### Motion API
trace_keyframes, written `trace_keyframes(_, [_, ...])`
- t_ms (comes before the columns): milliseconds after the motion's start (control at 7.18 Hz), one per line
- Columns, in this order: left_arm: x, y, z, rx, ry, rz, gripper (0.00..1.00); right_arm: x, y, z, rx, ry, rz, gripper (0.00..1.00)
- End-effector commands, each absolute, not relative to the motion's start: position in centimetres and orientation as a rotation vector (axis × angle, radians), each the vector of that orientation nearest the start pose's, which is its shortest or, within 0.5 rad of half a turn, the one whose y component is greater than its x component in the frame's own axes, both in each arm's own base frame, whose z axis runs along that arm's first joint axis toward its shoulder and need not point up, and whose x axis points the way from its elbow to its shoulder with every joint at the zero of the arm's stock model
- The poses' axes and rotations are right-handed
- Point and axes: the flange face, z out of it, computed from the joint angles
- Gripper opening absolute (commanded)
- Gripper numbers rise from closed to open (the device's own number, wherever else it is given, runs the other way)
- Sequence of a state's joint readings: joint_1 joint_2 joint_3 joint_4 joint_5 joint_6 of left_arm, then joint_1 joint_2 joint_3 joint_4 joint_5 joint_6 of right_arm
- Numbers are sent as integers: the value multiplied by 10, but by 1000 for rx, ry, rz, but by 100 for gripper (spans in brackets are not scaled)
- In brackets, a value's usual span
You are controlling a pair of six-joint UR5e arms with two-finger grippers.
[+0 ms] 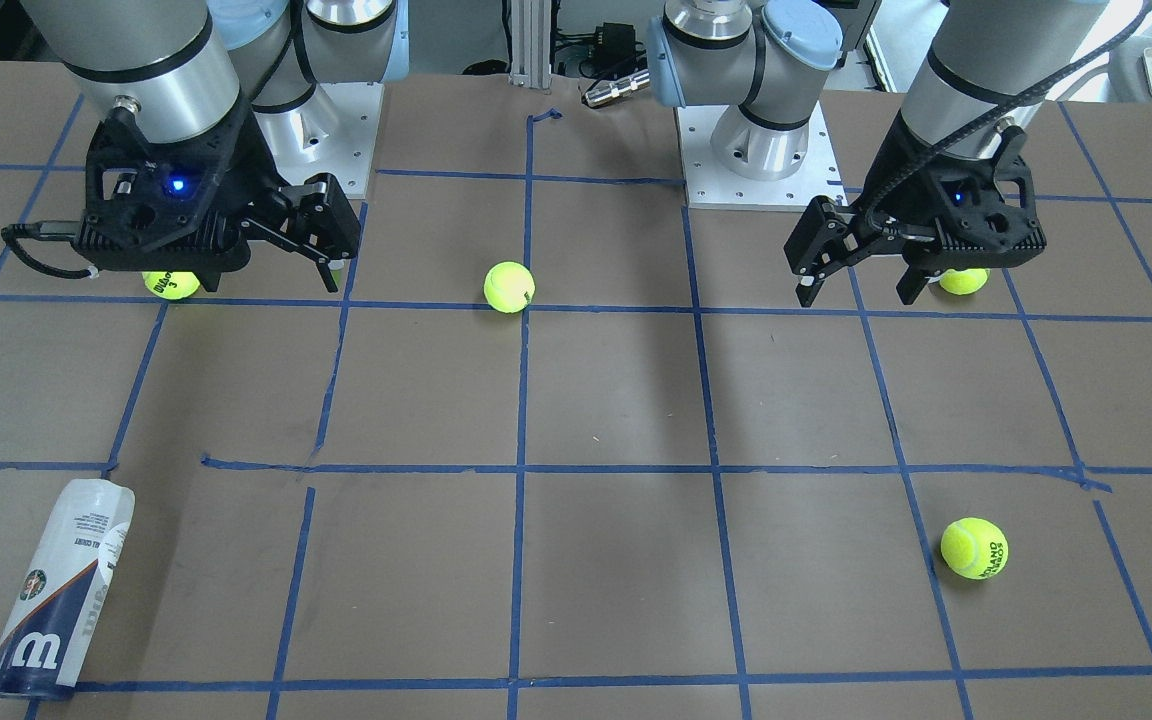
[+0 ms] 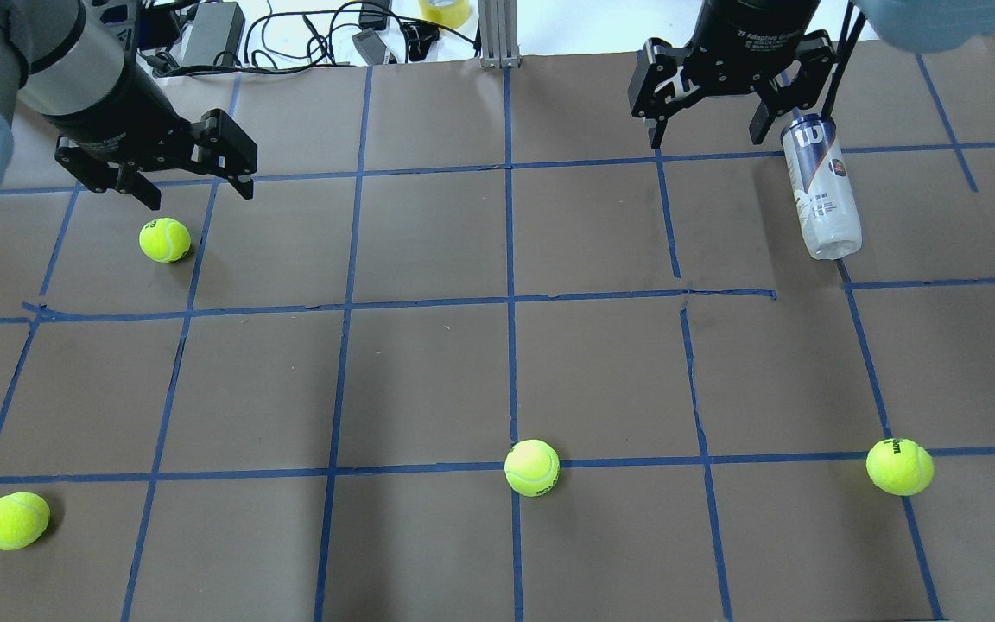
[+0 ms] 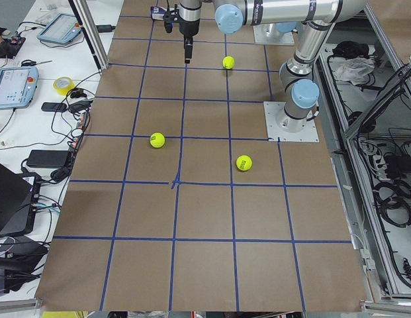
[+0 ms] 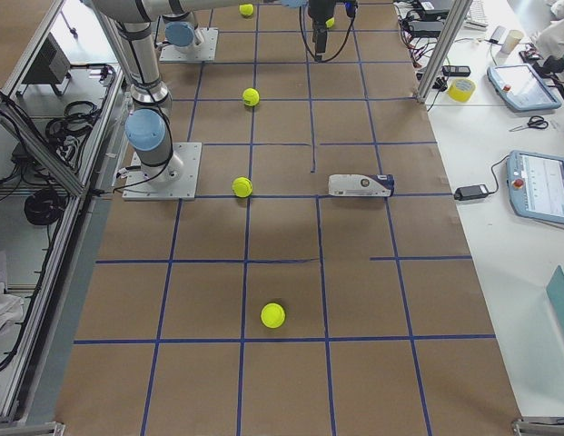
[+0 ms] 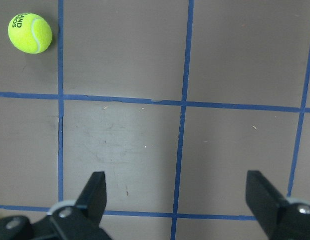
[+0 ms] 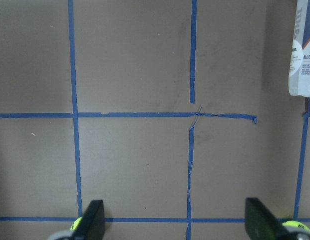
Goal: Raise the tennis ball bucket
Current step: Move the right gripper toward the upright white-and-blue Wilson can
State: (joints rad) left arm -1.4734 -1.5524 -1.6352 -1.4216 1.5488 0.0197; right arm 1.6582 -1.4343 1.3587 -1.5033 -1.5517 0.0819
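The tennis ball bucket (image 2: 821,190) lies on its side on the brown table, a clear tube with a white and navy label and a white "W". It sits at the far right in the overhead view and at the lower left in the front view (image 1: 56,590). It also shows in the exterior right view (image 4: 361,185). One end of it shows at the top right of the right wrist view (image 6: 303,55). My right gripper (image 2: 706,138) is open and empty, held high and apart from the bucket. My left gripper (image 2: 199,197) is open and empty over the table's other side.
Several yellow-green tennis balls lie on the table: one below the left gripper (image 2: 165,239), one at the near left (image 2: 14,518), one in the middle (image 2: 532,466) and one at the near right (image 2: 899,466). Cables and a tape roll (image 2: 443,9) lie past the far edge.
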Motion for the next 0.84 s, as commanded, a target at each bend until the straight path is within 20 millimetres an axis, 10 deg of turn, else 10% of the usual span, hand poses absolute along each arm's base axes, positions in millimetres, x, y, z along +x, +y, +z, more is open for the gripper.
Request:
trace_keyframes(0, [-86, -504, 481, -122, 3150, -166, 100, 183, -537, 509, -7, 3116, 13, 100])
trace_keyframes(696, [-87, -504, 480, -121, 3152, -164, 100, 175, -543, 509, 14, 3112, -8, 100])
